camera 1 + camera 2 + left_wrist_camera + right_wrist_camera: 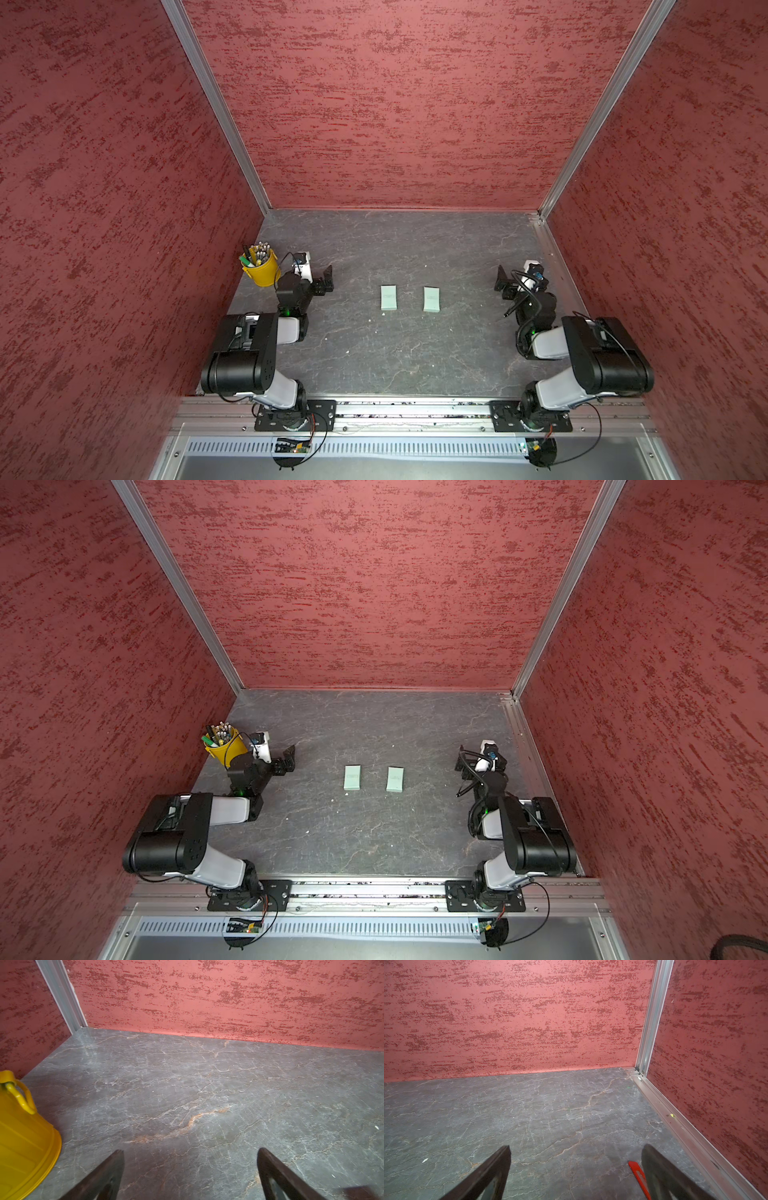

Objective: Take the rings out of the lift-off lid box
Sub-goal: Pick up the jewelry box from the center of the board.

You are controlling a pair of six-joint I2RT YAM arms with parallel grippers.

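**Two shut boxes, both hands parked wide**

Two mint-green boxes are set side by side at the middle of the table (374,365), the left box (389,297) and the right box (432,299), lying flat and apart from each other. Both are seen closed in both top views, so no rings can be seen. They are judged to be inside one of the boxes, and which one has the lift-off lid cannot be told. The central placing is judged to put either box within reach of either arm.

The left hand (190,1150) is held at the left side of the table, just beside a yellow bucket (262,270) of pens (257,251). Its fingers (108,1174) are spread apart, with only bare table between them. The right hand (577,1147) is held likewise at the right side, its fingers (492,1172) apart and empty. Both hands are well apart from the boxes.

The spread fingers are judged to be readiness for a grasp across a lid. The task is judged not yet begun. A lid must first be lifted, probably with the base steadied by the other hand, since a light box could be dragged up with its lid.
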